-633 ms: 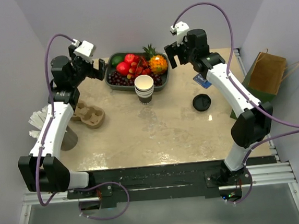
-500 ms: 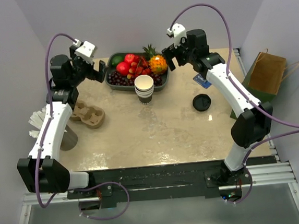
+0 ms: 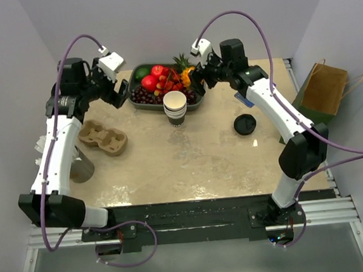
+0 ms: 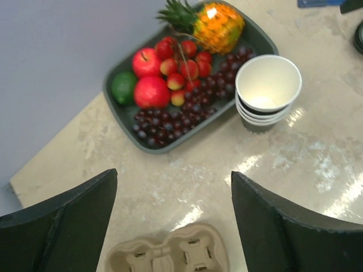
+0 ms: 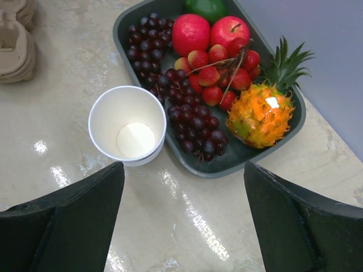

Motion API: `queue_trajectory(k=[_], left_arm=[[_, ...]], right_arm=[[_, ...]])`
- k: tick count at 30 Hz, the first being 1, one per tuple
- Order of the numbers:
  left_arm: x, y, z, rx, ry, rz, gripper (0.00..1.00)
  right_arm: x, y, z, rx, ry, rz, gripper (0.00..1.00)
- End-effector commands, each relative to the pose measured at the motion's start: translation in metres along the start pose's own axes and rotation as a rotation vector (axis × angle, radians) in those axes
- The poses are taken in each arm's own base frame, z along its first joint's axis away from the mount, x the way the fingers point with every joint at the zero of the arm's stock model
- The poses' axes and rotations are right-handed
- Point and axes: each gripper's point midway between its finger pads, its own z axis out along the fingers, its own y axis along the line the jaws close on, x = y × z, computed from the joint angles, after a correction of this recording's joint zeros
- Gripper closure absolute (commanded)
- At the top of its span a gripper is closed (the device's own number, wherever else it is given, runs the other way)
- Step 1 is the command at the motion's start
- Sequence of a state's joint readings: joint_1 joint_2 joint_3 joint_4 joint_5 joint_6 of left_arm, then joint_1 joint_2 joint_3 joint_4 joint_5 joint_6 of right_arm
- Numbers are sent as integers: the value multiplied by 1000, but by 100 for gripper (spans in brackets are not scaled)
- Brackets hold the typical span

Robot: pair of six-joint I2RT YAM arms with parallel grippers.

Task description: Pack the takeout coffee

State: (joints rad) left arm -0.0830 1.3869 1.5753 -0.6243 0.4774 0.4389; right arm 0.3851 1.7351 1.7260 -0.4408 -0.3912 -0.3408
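**Both grippers raised at the far side, black lids untouched at right**

A small stack of round black plastic lids lies alone on the right part of the pale stone-look worktop (image 3: 190, 164). It is well apart from both arms.

The left gripper (image 3: 120, 92) hangs in the air near the left end of the dark oval fruit tray (image 5: 238, 161). Its jaws are spread wide and hold nothing.

The right gripper (image 3: 197, 78) hovers over the tray's right end, also spread wide and empty.

A stack of lidless white paper cups (image 3: 175, 106) stands just in front of the tray. A moulded brown cardboard cup carrier (image 3: 105, 137) lies at the left. A brown paper bag (image 3: 323, 88) stands at the worktop's right edge.
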Motion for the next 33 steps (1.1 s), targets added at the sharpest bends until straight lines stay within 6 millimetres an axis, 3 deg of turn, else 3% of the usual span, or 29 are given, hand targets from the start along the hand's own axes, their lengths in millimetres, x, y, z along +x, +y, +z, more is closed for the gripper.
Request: queue_trajectory(k=[1, 3, 6, 11, 17, 25, 33], left_arm=[[40, -30, 21, 138, 147, -63, 18], [56, -36, 32, 149, 212, -34, 22], [97, -38, 38, 115, 380, -11, 26], [156, -38, 29, 88, 660, -54, 37], [202, 1, 14, -192, 846, -205, 40], [241, 25, -3, -229, 987, -285, 41], [253, 37, -2, -179, 988, -369, 40]], right_arm=[[-17, 5, 0, -46, -39, -9, 14], [-19, 7, -2, -62, -30, -6, 15], [-22, 6, -7, -48, -29, -12, 16], [-8, 11, -4, -59, -1, 37, 16], [-6, 15, -6, -62, -1, 58, 17], [0, 17, -6, -71, 15, 69, 17], [1, 19, -9, -65, 12, 71, 17]])
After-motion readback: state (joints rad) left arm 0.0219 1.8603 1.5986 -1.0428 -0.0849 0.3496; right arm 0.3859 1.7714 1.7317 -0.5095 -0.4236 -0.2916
